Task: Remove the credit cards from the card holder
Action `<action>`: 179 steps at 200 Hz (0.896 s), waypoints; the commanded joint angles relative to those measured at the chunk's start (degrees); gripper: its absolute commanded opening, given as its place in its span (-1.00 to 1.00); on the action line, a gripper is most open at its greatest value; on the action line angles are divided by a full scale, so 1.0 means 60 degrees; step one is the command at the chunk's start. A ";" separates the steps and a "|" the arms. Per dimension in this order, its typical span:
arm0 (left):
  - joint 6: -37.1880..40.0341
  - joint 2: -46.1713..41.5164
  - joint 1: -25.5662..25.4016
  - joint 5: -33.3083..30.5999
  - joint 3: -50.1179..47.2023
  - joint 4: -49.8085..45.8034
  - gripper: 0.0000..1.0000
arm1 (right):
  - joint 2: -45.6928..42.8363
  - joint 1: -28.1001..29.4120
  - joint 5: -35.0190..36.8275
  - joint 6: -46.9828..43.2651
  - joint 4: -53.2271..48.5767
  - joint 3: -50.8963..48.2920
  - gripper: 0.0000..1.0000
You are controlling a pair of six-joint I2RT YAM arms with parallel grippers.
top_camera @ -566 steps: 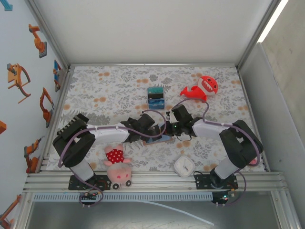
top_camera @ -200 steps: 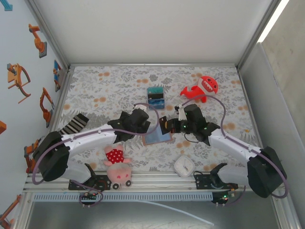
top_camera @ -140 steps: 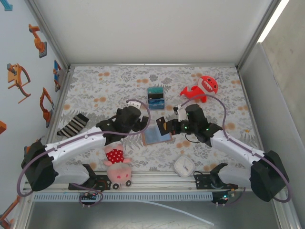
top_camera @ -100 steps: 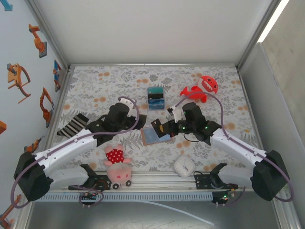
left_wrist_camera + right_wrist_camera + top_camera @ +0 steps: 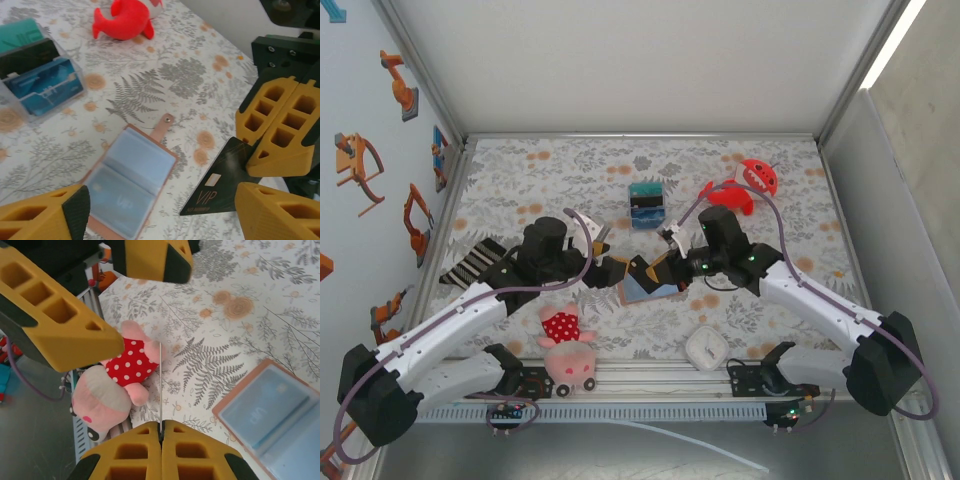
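Observation:
The card holder (image 5: 655, 289) lies open on the table, tan-brown outside with a blue-grey lining (image 5: 129, 185), and a pale card shows under its clear sleeve. My right gripper (image 5: 668, 264) is shut on a black credit card (image 5: 220, 186) marked VIP, held above the holder. From the right wrist that card (image 5: 160, 385) shows edge-on between the pressed fingers (image 5: 130, 450), with the card holder (image 5: 275, 412) at the right. My left gripper (image 5: 160, 220) is open, one finger on each side of the holder and the card, touching neither.
A clear box of teal, black and blue cards (image 5: 647, 204) stands behind the holder. A red shark toy (image 5: 745, 185) lies at the back right. A pink pig plush (image 5: 565, 345) and a white clock (image 5: 705, 347) sit near the front edge, and a striped sock (image 5: 470, 262) lies at the left.
The right gripper has lifted the black card off the holder and turned it up. The left arm has risen and now faces the card, its jaws a little narrower.

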 commanded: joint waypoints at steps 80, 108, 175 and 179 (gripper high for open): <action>0.0780 0.1359 0.0007 0.2772 0.0582 0.0155 -0.49 | 0.0751 0.0091 -0.1260 -0.1921 -0.1457 0.1337 -1.00; 0.0791 0.1359 0.0007 0.2917 0.0552 0.0316 -0.89 | 0.0901 0.0091 -0.1375 -0.1935 -0.1395 0.1407 -1.00; 0.0309 0.0933 -0.0003 0.2717 0.0182 0.0889 -1.00 | 0.0767 0.0063 -0.0161 -0.1554 -0.1030 0.1292 -0.17; 0.0239 0.0844 0.0000 0.2613 0.0126 0.0972 -1.00 | 0.0710 0.0062 -0.0043 -0.1479 -0.0973 0.1248 -0.12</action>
